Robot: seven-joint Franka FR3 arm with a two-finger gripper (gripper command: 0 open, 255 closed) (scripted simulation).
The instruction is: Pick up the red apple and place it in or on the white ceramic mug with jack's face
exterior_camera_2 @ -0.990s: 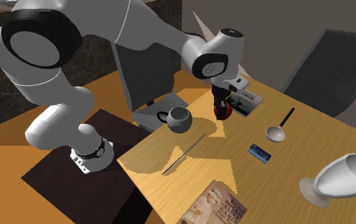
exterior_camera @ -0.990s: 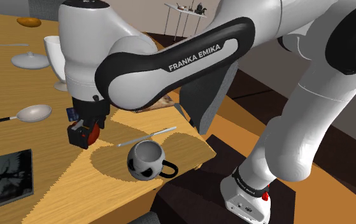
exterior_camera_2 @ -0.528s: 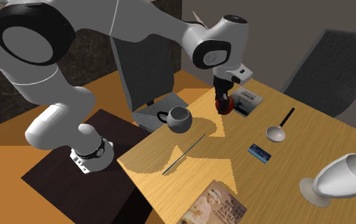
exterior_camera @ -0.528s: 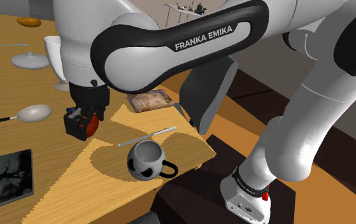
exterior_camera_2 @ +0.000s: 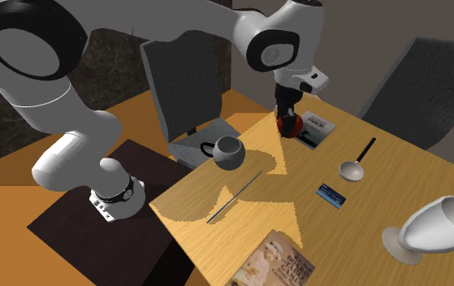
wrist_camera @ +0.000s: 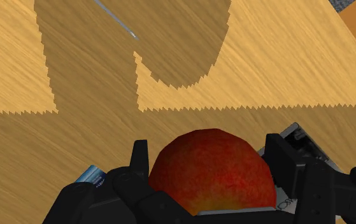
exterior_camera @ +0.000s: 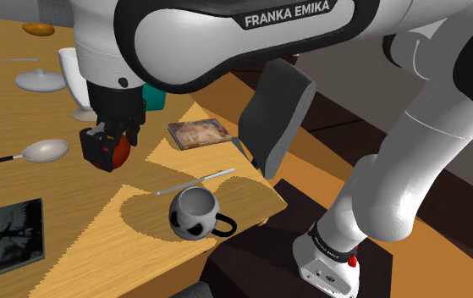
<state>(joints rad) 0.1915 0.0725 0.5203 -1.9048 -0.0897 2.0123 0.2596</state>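
- Round red apple (exterior_camera: pixel 119 154) hangs left of centre in the shoulder view, above the light wooden table (exterior_camera: pixel 82 245).
- All-black two-finger gripper (exterior_camera: pixel 107 152) clasps it from both sides.
- White round mug with black face markings (exterior_camera: pixel 194 213) stands upright at lower centre, apart from the apple.

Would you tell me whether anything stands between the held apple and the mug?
Nothing visible blocks it. The gripper clasps the apple above the table; the mug stands upright, mouth open. A thin grey utensil lies flat on the table close to that route, probably too low to hinder a carry through the air.
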